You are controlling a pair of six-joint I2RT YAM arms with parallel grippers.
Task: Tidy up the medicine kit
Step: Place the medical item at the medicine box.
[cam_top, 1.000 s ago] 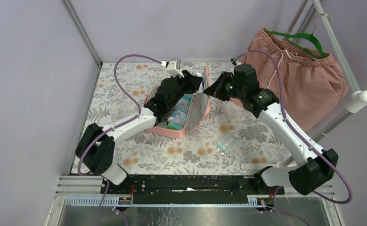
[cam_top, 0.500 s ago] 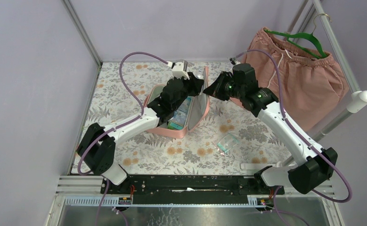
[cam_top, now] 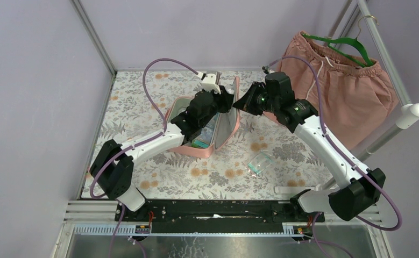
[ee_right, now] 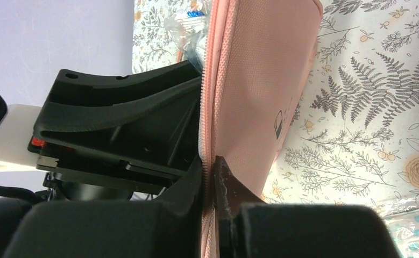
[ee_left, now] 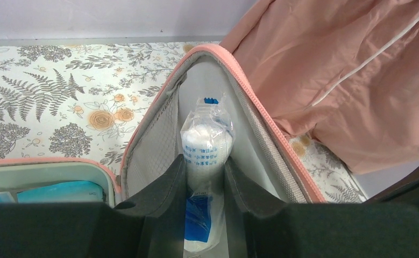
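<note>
The pink medicine kit [cam_top: 199, 152] lies open mid-table, its grey-lined lid [cam_top: 226, 126] standing upright. My right gripper [cam_top: 240, 104] is shut on the lid's zip edge [ee_right: 207, 107], jaws pinching it [ee_right: 208, 161]; the pill logo [ee_right: 279, 126] faces outward. My left gripper [cam_top: 227, 100] is inside the lid, shut on a clear-wrapped white gauze roll with a blue label [ee_left: 207, 142]. Its fingertips [ee_left: 205, 161] clamp the roll's middle against the lid's lining [ee_left: 250, 129]. Teal packs [ee_left: 56, 191] lie in the base.
A clear packet [cam_top: 261, 162] lies on the floral cloth right of the kit. Pink drawstring shorts [cam_top: 336, 91] on a green hanger [cam_top: 352, 45] hang at the back right beside a metal rail [cam_top: 395, 126]. Purple walls close in the left and back.
My left gripper has moved down slightly with the roll, staying at the lid. The right gripper has stayed on the lid.
</note>
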